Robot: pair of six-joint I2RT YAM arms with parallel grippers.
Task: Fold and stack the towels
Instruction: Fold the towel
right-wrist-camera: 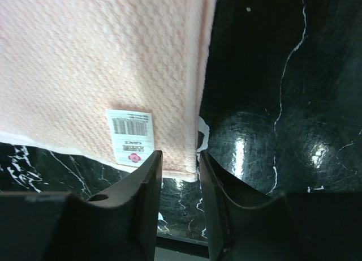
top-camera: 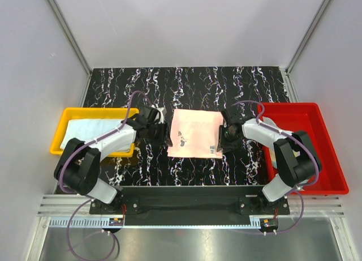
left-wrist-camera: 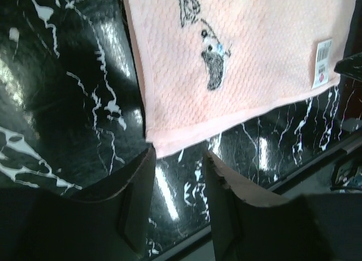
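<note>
1. Towels, top view: the pink towel (top-camera: 195,133) lies flat and already folded over on the black marbled table (top-camera: 141,85), between my two arms. A light blue towel (top-camera: 90,128) lies in the yellow tray (top-camera: 62,131) on my left; I cannot tell whether it is folded. The red tray (top-camera: 334,159) sits on my right, and something pale under my right arm is too hidden to name.
2. Progress, my judgement: this is early in the task. The pink towel already has a fold in it, but I can confirm no stack. Stacking is left to do.
3. Pose, same view: both arms reach inward and low. My left gripper (top-camera: 163,133) is at the towel's left edge and my right gripper (top-camera: 226,137) is at its right edge.
4. Left wrist view: my fingers stand apart with bare table between them and are grasping nothing. The towel's near corner lies just ahead of one fingertip. A dark printed mark (left-wrist-camera: 212,63) and a white label (left-wrist-camera: 321,63) show on the cloth.
5. Right wrist view: my fingers are parted here too. The towel's near corner, beside the label, reaches just between the tips. The fingers have not clamped on it, so I read this hand as released and poised to pinch.
</note>
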